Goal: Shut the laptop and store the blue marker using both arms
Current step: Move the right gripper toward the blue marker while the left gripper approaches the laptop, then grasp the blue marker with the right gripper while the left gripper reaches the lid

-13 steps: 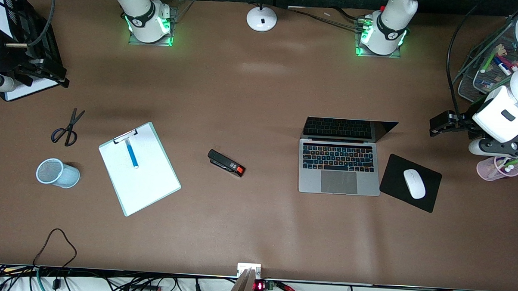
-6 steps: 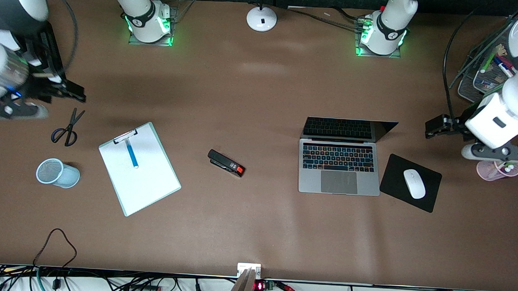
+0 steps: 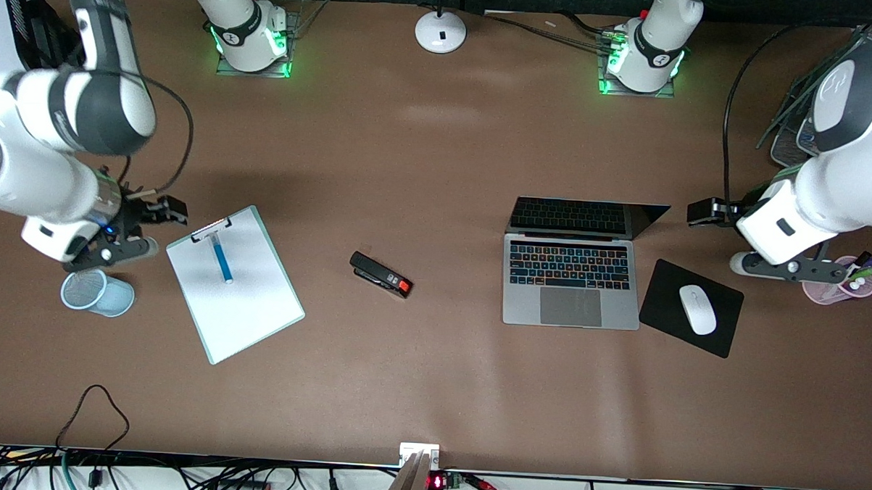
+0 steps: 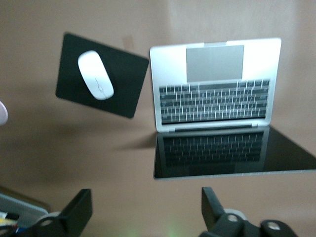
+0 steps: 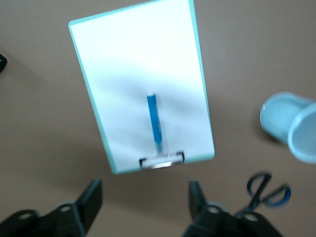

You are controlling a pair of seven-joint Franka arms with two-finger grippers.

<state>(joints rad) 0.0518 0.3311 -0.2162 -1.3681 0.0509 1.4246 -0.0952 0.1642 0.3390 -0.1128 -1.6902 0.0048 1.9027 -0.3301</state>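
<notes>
Fingers of both grippers are seen spread apart and empty in the wrist views. Over the last second the right gripper (image 3: 163, 210) has been swung in from the right arm's end of the table and now hangs just off the clip end of the clipboard (image 3: 235, 285); the scissors (image 5: 269, 190), plain in the earlier front frames, are now covered by the arm there and show only in the right wrist view, beside the fingers (image 5: 91, 197). The marker (image 3: 222, 260) lies unmoved on the clipboard, just ahead of the open fingers, its length running away from them, with the clip between. The cup (image 3: 97, 291) stands upright on the table close to the right gripper. The left gripper (image 3: 705, 211) has been brought in from the left arm's end and now hovers beside the raised lid edge of the laptop (image 3: 571, 279), which stands open, screen up; in the left wrist view the lid's top edge sits just in front of the fingers (image 4: 79, 212). The mouse (image 3: 697, 309) on its pad (image 3: 659, 293) is off to one side of that gripper. Nothing has been touched yet: both approaches are judged nearly done, with a descent onto the marker and a push on the lid likely to be called for next.
</notes>
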